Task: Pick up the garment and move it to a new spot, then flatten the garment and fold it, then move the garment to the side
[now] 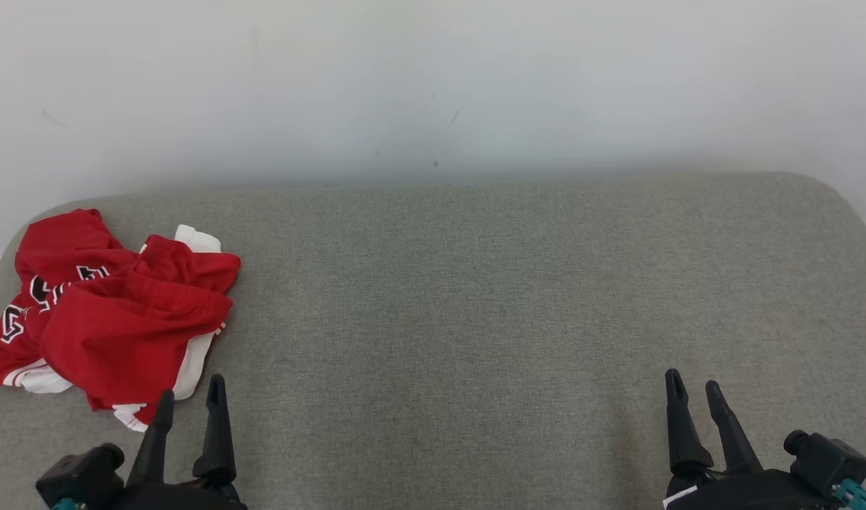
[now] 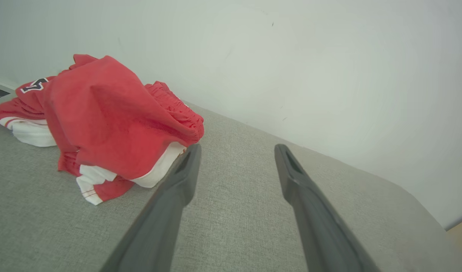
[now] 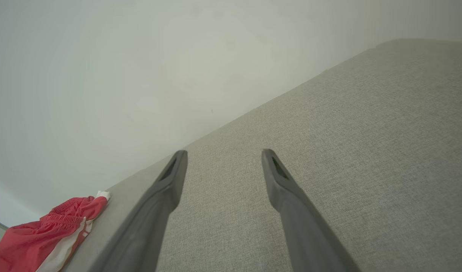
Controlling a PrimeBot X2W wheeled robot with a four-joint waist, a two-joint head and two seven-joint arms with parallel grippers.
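- The left fingers stand spread apart with nothing between them, tips pointing towards the far edge of the surface.
- Just ahead of those tips and a little to their left lies the crumpled red garment with white trim and black-and-white lettering. In the left wrist view its nearest white-edged fold sits right beside the tip of one left finger, though I cannot tell whether they touch.
- The garment is bunched at the left end of the grey fabric-covered surface, close to the left edge. It is a heap with no clean long axis.
- The right fingers are also parted and empty, near the front edge at the right end, well apart from the garment.
- My judgement is that the left arm is much the nearer, so the pick-up calls for a short reach forward and left. The bare middle of the surface looks like the place to lay the garment.
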